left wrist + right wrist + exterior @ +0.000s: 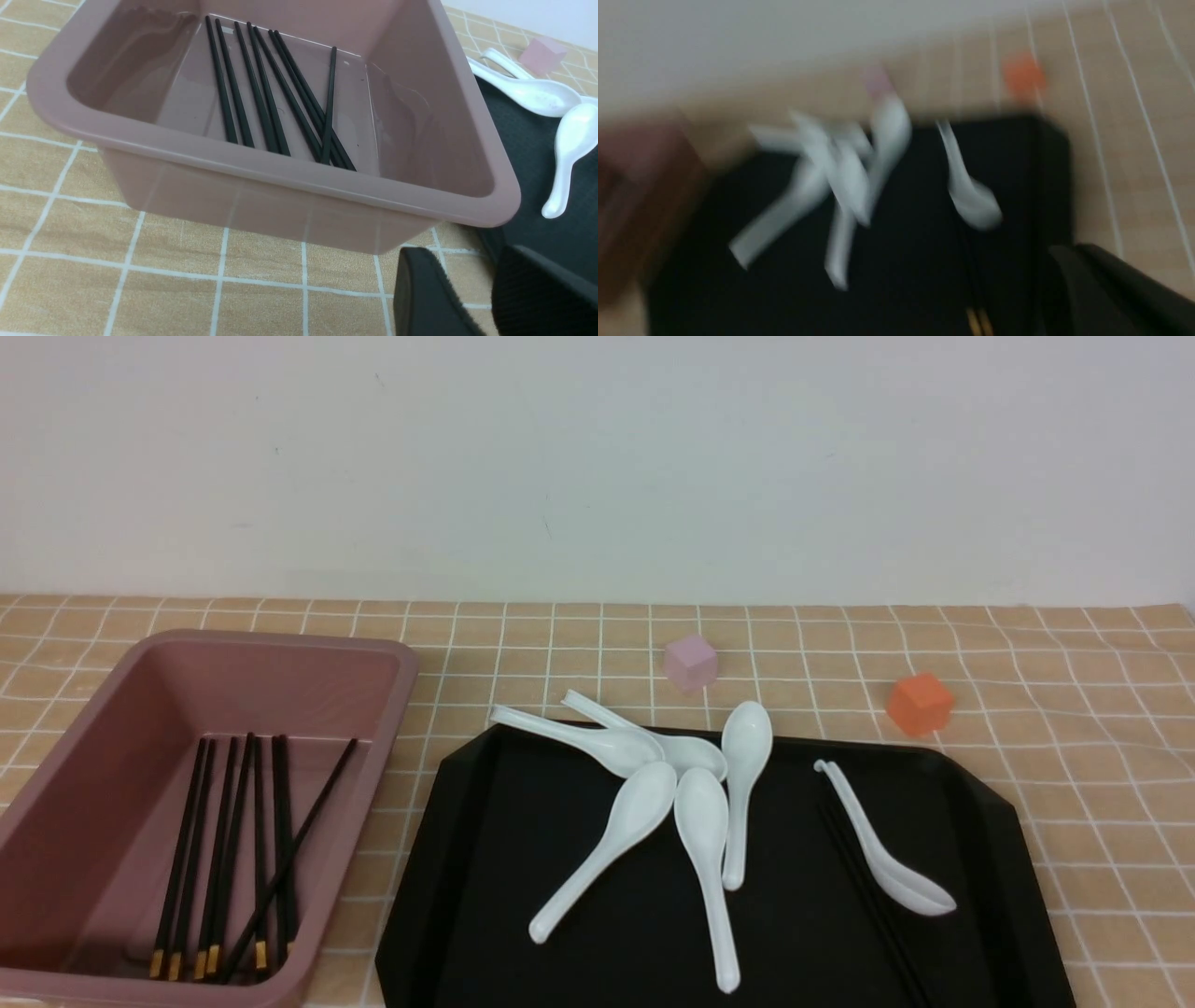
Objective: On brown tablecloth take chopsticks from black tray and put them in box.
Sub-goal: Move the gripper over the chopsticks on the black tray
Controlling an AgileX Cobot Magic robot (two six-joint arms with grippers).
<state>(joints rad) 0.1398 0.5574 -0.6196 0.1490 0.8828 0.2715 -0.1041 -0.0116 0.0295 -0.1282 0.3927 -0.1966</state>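
Read the right gripper (1092, 280) as shut, with nothing visible in its jaws. Found the left gripper (467, 266) parted and empty, near the box (280, 177). Spotted one pair of chopsticks (882, 933) on the black tray (523, 859), just beside the lone white spoon (887, 868). Judged them light, stiff, slick and prone to roll, so favoured pinching mid-length across both. Barely made them out, black on black and cut off below. Lost the right wrist view to blur.

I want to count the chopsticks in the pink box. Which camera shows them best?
The left wrist view: it looks down into the box, so the chopsticks are big and sharp. The front view shows them smaller, gold ends nearest. The right wrist view is too blurry.
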